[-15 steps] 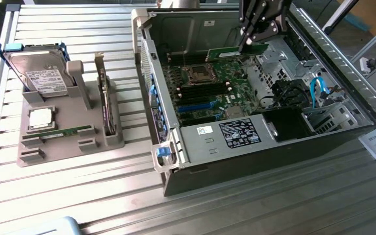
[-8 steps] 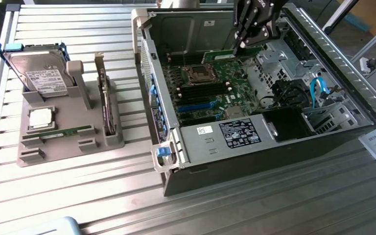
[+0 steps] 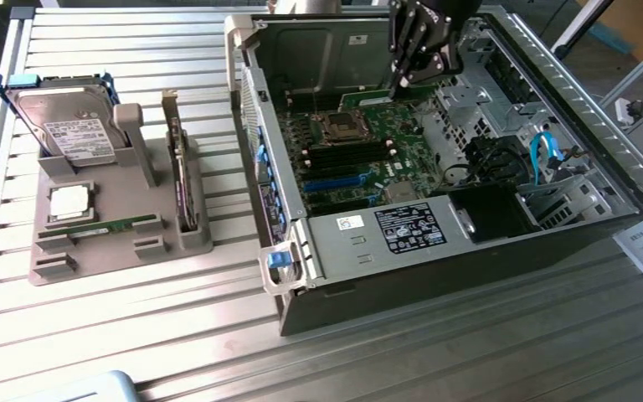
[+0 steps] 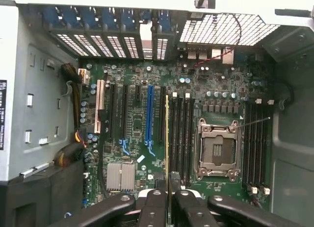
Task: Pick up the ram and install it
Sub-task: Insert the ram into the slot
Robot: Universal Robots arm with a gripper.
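The end effector [image 4: 167,185] pinches the ram [image 4: 167,134] edge-on just above the slots [image 4: 181,138], so picking up seems done, while pressing it in seems left.

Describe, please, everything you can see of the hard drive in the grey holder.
The hard drive is a flat rectangular box with a silvery metal top that bears a white printed label. Blue plastic rails show at its sides. Its lower end sits in a slot of the grey holder, so it leans back tilted with the label side up. It is at the exterior view's left, outside the computer case. Only the holder touches it.
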